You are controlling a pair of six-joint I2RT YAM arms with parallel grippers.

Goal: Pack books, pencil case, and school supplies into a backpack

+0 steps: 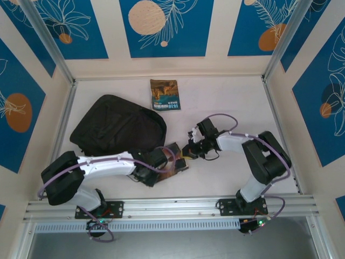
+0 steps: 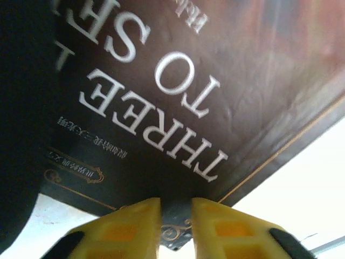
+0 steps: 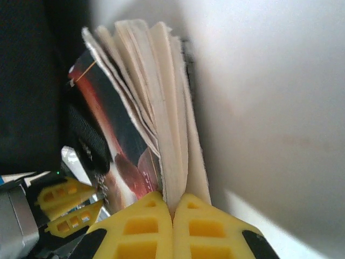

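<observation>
The dark brown book (image 2: 215, 70) with a white title is held tilted just off the table, right of the black backpack (image 1: 116, 129). One of its corners sits in the narrow gap of my left gripper (image 2: 176, 208), which is opening. My right gripper (image 3: 172, 202) is shut on the fanned cream pages (image 3: 161, 108) at the book's opposite edge. From above, both grippers meet at the book (image 1: 180, 164), the left gripper (image 1: 171, 162) from the left and the right gripper (image 1: 187, 152) from the right. A blue-and-orange book (image 1: 165, 95) lies flat at the back.
The backpack's black fabric (image 2: 21, 108) lies close on the left of the held book. Metal frame rails border the table on the left (image 1: 64, 118), right (image 1: 280, 129) and front (image 1: 172, 205). Bare white table (image 1: 226, 102) stretches right of the blue-and-orange book.
</observation>
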